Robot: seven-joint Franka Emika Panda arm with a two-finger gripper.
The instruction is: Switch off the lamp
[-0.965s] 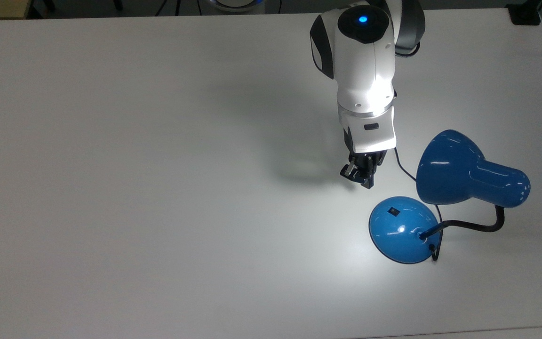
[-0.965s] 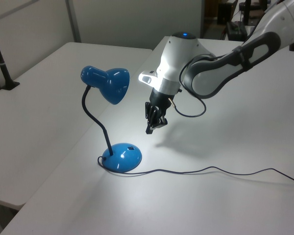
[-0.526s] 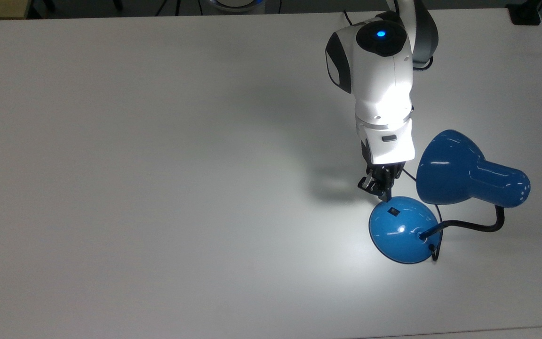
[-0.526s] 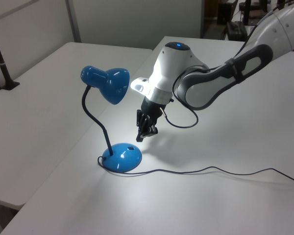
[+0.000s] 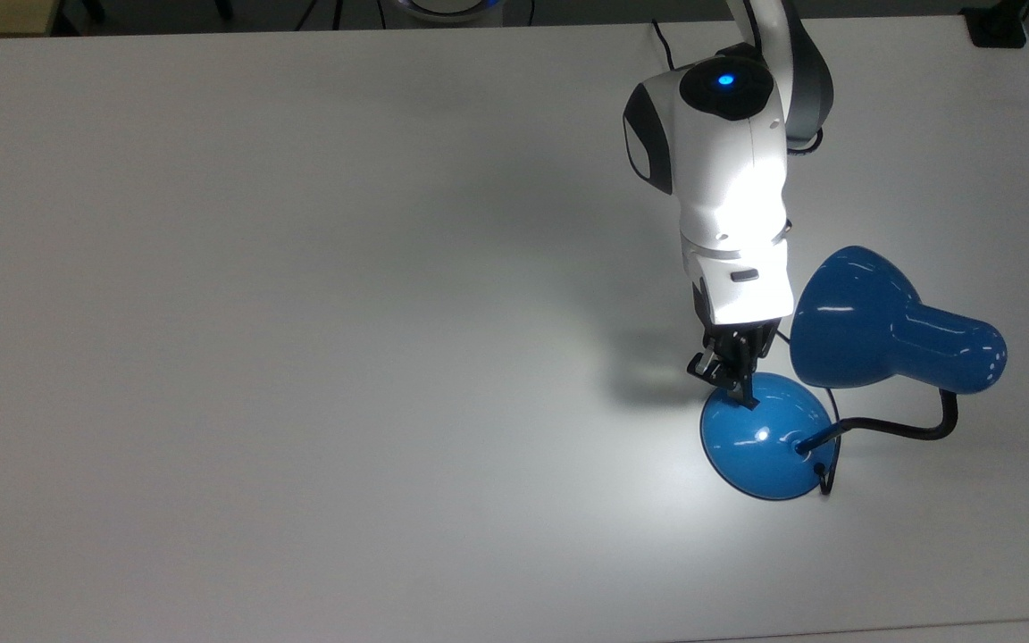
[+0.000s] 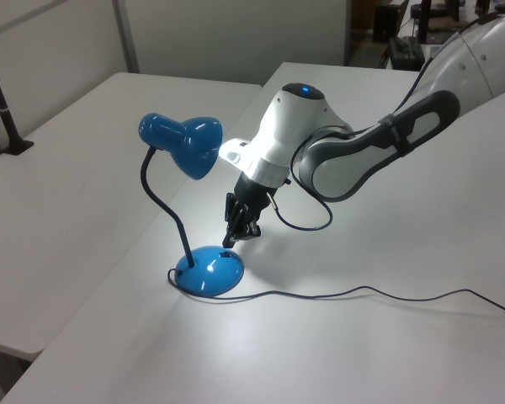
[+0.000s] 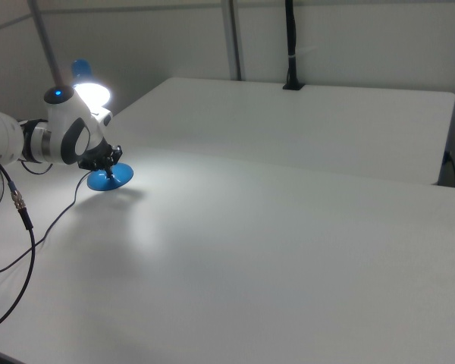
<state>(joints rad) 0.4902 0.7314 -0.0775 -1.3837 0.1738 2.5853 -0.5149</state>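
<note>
lamp (image 5: 863, 357) still lit; my gripper (image 5: 740, 390), fingers pinched together, has dropped from 11 o'clock onto its base switch.

The lamp (image 5: 845, 393) is set on the white table (image 5: 300, 357), toward the top view's right and lower half, its shade (image 5: 872, 330) held above and to the top view's right of its base (image 5: 769, 442). The gripper (image 5: 738, 386) is placed at the upper edge of the base in the top view, with the arm (image 5: 729, 187) extended above it toward the table's far edge. In the left view, the cord (image 6: 362, 293) is laid across the table from the base toward the left view's right.
</note>
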